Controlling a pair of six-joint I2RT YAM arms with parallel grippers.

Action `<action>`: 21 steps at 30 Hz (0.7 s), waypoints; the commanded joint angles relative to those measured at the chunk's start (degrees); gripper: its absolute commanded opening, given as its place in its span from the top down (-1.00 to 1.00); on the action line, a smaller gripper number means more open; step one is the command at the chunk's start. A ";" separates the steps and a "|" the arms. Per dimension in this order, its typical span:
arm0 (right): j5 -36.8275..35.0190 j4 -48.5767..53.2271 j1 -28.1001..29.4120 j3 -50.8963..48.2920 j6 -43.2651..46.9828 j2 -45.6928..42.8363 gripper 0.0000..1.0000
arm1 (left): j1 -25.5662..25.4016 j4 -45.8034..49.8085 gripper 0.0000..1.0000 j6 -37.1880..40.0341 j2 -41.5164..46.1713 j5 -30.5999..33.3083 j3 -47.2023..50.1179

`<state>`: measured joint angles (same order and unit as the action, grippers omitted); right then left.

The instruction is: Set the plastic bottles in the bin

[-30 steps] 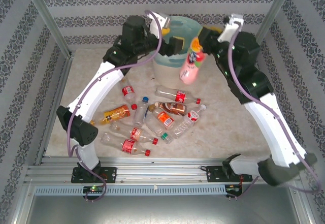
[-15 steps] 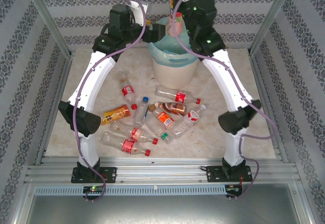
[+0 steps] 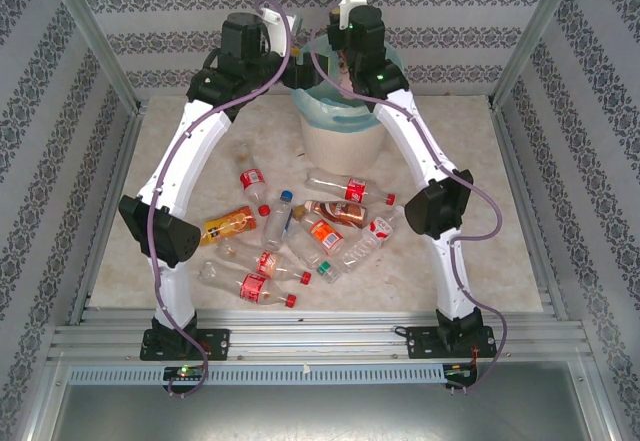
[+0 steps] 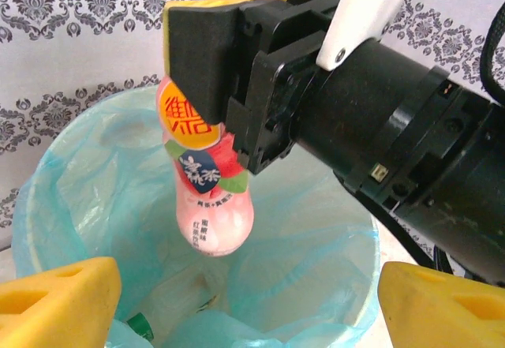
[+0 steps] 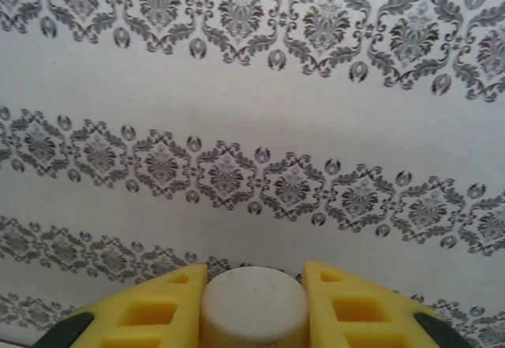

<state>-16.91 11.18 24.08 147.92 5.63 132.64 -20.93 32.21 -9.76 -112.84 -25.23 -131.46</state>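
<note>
Right tool (image 5: 252, 307) pinches the pink bottle (image 4: 207, 206) by its stiff capped neck over the bin (image 4: 71, 198) (probably light, slick-walled, easily dented). Left tool (image 4: 248, 308) gapes empty above the bin.

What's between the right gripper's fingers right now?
A pink bottle: the right gripper clamps its white cap, seen in the right wrist view; the left wrist view shows it over the bin.

Bin (image 3: 340, 146): one. Bottles (image 3: 253, 183) loose on desk (image 3: 470, 251): about eleven, overlap prevents a firm count. Pink-labelled bottle (image 4: 207, 206) above bin: one. Green-capped bottle (image 4: 142, 326) inside bin: at least one.
</note>
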 commanded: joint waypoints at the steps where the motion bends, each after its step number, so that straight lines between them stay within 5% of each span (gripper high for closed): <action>1: 0.21 -0.27 -0.76 -0.94 1.49 -0.76 0.85 | 0.41 0.58 -0.71 -1.31 -0.15 -1.30 0.93; 7: -0.23 -0.36 -1.49 -4.54 0.64 -1.85 0.37 | 0.37 0.23 -0.71 -0.74 0.33 -1.31 2.00; 21: -0.65 -0.10 -1.97 -5.27 -1.57 -1.88 0.01 | 0.60 -0.20 -0.72 -0.57 0.95 -1.52 2.90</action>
<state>-16.93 12.21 22.59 143.06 5.08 132.60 -20.88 32.21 -9.76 -112.84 -25.71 -128.99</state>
